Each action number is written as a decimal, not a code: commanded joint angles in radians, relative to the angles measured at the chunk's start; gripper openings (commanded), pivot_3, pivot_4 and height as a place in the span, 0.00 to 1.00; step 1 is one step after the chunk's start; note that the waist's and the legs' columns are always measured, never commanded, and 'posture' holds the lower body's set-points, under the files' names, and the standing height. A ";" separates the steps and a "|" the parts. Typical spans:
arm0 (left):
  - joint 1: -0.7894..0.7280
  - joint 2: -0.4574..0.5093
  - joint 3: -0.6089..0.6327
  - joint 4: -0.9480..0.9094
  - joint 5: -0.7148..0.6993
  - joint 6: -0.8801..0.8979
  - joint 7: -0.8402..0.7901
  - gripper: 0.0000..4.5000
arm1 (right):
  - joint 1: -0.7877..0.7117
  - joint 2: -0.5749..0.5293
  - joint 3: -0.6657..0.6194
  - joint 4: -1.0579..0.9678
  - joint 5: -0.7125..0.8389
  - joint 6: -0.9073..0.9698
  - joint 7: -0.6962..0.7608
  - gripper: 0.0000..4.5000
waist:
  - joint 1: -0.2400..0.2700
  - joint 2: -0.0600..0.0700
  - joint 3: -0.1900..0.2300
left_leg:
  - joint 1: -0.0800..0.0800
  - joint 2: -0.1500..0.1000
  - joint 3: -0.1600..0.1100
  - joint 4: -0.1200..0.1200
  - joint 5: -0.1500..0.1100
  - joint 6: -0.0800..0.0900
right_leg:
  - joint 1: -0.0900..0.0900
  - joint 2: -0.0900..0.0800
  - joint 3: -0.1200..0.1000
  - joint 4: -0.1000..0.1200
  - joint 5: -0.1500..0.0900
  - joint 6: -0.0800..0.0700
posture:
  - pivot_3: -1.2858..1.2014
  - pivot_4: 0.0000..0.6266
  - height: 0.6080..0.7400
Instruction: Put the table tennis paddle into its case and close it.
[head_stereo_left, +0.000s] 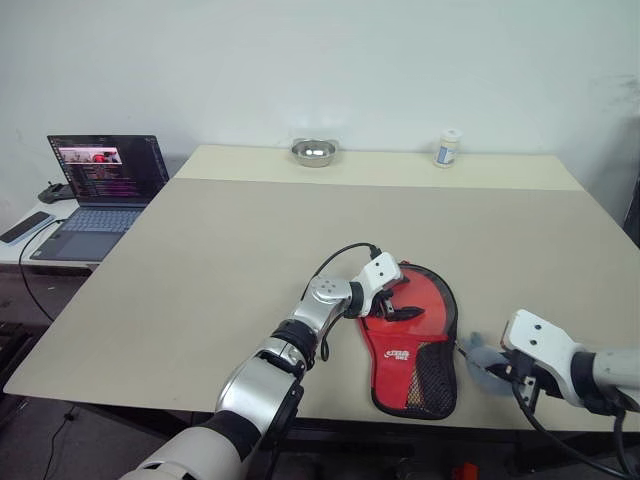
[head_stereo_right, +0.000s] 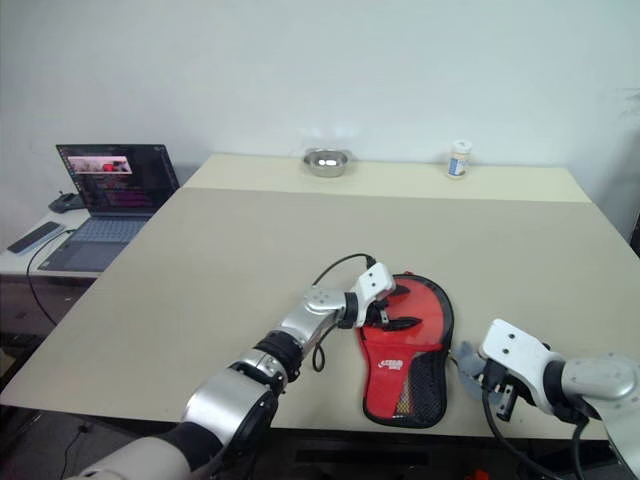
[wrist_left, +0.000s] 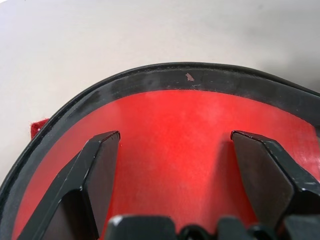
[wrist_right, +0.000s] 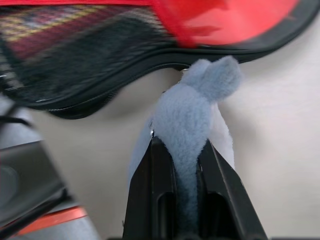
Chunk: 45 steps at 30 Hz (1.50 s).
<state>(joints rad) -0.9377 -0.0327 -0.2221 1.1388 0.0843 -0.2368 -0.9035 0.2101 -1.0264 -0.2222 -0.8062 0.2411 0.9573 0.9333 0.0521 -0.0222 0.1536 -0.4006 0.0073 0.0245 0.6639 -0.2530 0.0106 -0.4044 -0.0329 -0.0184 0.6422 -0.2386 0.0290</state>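
Paddle-shaped case (head_stereo_left: 413, 345) lies flat at the near right edge of the beige table (head_stereo_left: 200, 270).
Its glossy clear front shows red beneath, rimmed in black trim, with a black mesh pocket over the narrow end. The left gripper (head_stereo_left: 392, 306) hovers spread wide over the round end. The right gripper (wrist_right: 182, 150) is clamped on a fuzzy grey-blue fleece pull (wrist_right: 192, 110) at the case's edge.

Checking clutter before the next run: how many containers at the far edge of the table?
2: a round shiny metal bowl near the middle of the far edge, and a small white jar with a pale lid to its right. None looks hidden.
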 joint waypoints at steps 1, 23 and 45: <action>0.043 -0.001 -0.042 0.079 0.063 0.023 0.020 0.86 | 0.056 -0.036 -0.065 -0.072 0.065 0.022 0.061 0.01 | 0.005 0.000 0.000 | 0.000 -0.001 0.000 0.000 -0.001 0.001 | 0.000 -0.001 0.000 0.000 -0.001 0.001 | 0.52 0.24 1.00; 0.054 -0.012 -0.049 0.095 0.083 0.032 0.066 0.86 | 0.298 -0.055 -0.191 -0.238 0.225 0.047 0.108 0.01 | -0.003 -0.007 -0.005 | 0.006 -0.008 -0.002 0.001 -0.005 0.008 | 0.009 -0.014 -0.002 -0.001 -0.005 0.008 | 0.52 0.24 1.00; 0.039 -0.018 -0.040 0.093 0.086 0.033 0.081 0.86 | 0.342 -0.060 -0.222 -0.192 0.286 0.011 0.107 0.60 | -0.004 -0.007 -0.005 | 0.004 -0.010 -0.019 0.000 -0.005 0.007 | 0.019 -0.020 -0.022 -0.012 -0.006 0.010 | 0.52 0.24 1.00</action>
<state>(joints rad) -0.9358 -0.0620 -0.2316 1.1544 0.1207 -0.2468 -0.8366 0.5625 -1.0897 -0.4063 -0.9977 0.5057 0.9759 1.0270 0.0478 -0.0290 0.1488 -0.3970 -0.0031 0.0055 0.6640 -0.2577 0.0181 -0.3849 -0.0533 -0.0408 0.6298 -0.2441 0.0388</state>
